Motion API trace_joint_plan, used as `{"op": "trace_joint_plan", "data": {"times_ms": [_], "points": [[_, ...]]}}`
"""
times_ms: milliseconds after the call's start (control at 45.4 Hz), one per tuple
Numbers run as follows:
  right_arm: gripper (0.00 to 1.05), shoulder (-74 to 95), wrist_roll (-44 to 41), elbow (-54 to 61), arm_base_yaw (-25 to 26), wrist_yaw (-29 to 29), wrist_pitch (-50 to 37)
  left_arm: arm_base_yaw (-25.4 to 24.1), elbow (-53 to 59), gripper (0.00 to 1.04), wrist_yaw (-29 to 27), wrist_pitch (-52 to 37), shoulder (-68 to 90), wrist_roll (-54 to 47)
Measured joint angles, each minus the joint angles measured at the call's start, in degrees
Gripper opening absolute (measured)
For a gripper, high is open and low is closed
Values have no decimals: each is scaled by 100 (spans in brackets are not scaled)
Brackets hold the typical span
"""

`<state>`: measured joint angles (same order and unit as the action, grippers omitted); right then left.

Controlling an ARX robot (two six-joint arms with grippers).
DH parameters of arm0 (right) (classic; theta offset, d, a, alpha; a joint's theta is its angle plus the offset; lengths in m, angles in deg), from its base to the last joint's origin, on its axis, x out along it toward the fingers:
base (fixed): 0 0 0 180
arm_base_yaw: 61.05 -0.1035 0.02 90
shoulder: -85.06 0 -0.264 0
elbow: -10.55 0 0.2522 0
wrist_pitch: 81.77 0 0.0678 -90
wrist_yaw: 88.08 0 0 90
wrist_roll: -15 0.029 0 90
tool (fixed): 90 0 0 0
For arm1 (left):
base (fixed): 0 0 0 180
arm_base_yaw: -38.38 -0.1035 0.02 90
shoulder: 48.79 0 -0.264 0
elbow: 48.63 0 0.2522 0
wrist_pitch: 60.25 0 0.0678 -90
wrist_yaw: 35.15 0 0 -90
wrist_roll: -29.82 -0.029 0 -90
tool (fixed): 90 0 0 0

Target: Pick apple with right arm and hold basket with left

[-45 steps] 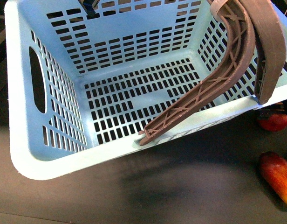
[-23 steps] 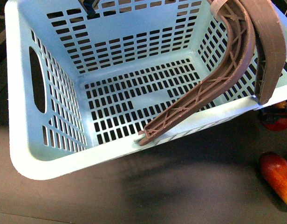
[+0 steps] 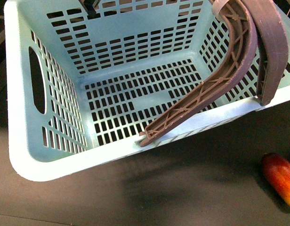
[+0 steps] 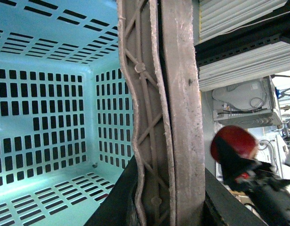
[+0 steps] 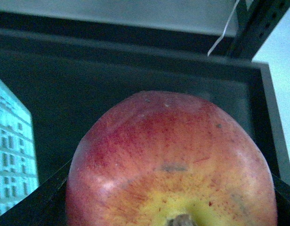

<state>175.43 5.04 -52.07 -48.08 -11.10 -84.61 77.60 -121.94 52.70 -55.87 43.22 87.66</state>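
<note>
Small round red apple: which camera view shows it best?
Right wrist view: the small round red apple fills the frame, with its yellow patch and stem dimple clear. The left wrist view shows the apple small and red, beyond the brownish-mauve basket handles. The front view does not show it.

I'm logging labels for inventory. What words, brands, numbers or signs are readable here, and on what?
None can be read. The basket is bare plastic; the apple and the oval fruit show no sticker; the grey machine in the background is too blurred to tell.
</note>
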Motion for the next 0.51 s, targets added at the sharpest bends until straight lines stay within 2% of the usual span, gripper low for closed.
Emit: {"op": "trace_joint_plan", "data": {"times_ms": [220,396,506], "points": [[80,-1152,269,109,-667,35,136,0,0,19,2,0,0,0],[80,-1399,428,420,-1886,363,142,0,0,19,2,0,0,0],[80,-1165,509,476,-2345,503,46,0,0,19,2,0,0,0]]}}
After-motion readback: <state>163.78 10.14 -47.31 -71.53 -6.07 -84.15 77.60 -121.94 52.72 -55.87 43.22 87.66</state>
